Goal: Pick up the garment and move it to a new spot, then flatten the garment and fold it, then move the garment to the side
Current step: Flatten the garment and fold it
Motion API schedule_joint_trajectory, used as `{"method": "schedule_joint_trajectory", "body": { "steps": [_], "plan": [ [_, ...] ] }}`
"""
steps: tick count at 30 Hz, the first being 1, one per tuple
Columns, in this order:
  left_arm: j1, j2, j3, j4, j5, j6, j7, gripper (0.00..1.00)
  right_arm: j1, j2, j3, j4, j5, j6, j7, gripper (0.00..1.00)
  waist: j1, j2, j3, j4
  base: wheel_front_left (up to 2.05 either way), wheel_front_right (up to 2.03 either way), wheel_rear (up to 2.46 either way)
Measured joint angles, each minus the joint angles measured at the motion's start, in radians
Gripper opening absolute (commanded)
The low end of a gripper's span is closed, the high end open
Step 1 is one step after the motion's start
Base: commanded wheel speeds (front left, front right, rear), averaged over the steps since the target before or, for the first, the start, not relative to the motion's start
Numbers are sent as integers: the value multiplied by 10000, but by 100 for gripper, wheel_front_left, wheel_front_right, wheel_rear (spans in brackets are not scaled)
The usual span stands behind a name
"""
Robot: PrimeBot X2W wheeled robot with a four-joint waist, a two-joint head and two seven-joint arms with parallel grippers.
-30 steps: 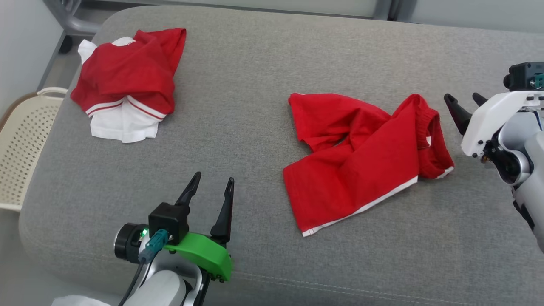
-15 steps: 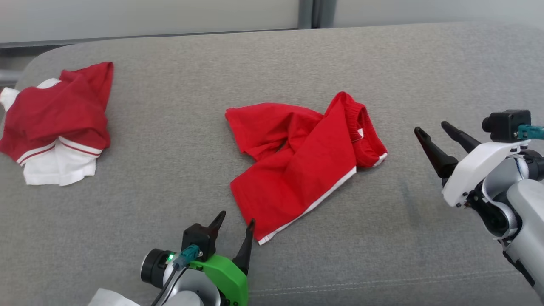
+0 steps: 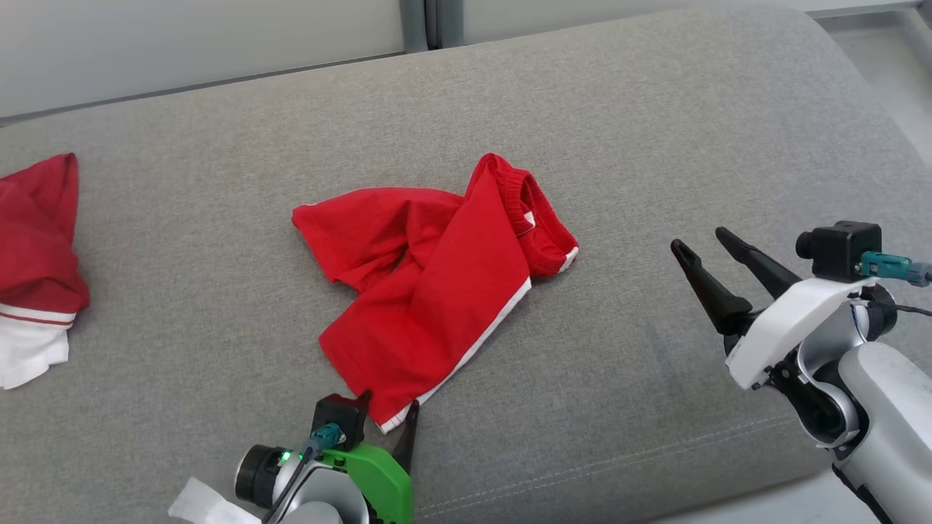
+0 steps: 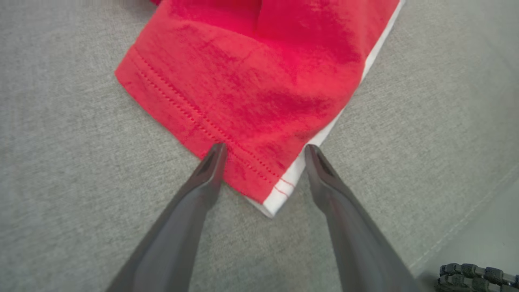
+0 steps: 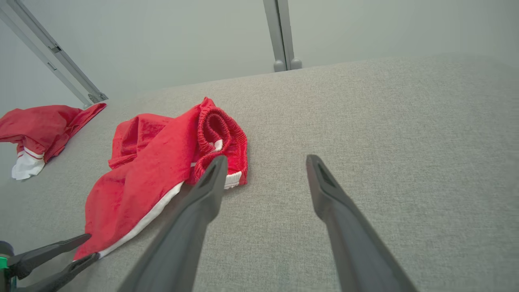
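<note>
The garment (image 3: 429,291), a pair of red shorts with white trim, lies crumpled and twisted in the middle of the grey cushion (image 3: 655,145). Its elastic waistband points to the far right. My left gripper (image 3: 389,402) is open, with the near hem corner of the garment (image 4: 251,81) lying between its fingertips (image 4: 215,156). My right gripper (image 3: 699,240) is open and holds nothing. It hovers to the right of the waistband, apart from the cloth. The right wrist view looks past that gripper (image 5: 263,160) at the garment (image 5: 154,162) and at the left gripper (image 5: 87,247).
Another red and white garment (image 3: 36,240) lies bunched at the far left of the cushion, also in the right wrist view (image 5: 40,125). The cushion's front seam (image 3: 619,466) runs close to both arms. A pale wall with a grey post (image 5: 282,36) stands behind.
The head camera has swung, so the whole picture slid left. My left gripper has come up to the garment's near hem corner. My right gripper now stands farther from the waistband.
</note>
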Motion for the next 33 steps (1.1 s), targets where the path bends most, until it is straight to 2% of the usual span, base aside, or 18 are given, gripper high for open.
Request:
{"method": "schedule_joint_trajectory", "body": {
  "steps": [1,2,3,11,20,26,33],
  "plan": [
    [-133,-65,35,314,-2,0,-136,95,125,61,-98,-130,-63,0,13,100,0,0,12,-122,0,0,0],
    [-173,-88,52,464,-8,0,-198,15,190,77,-159,-186,-109,0,29,100,-1,0,17,-165,0,0,0],
    [-209,-98,67,608,-17,-2,-263,0,245,86,-219,-228,-140,0,48,100,0,0,24,-194,0,0,0],
    [-507,-173,368,1214,-102,-58,-746,0,672,322,-790,-464,-339,0,104,100,0,0,29,6,0,0,0],
    [-1537,731,932,-259,268,270,-966,0,939,583,-1030,-614,-533,0,268,100,0,0,-81,435,0,0,0],
    [-2259,1329,1030,-1223,376,416,-245,0,981,748,-1058,-713,-616,0,353,100,0,0,-123,520,0,0,0],
    [-3149,1814,1304,-769,301,391,466,0,480,959,-763,-767,-631,0,433,100,0,0,126,204,0,0,0]
  ]
}}
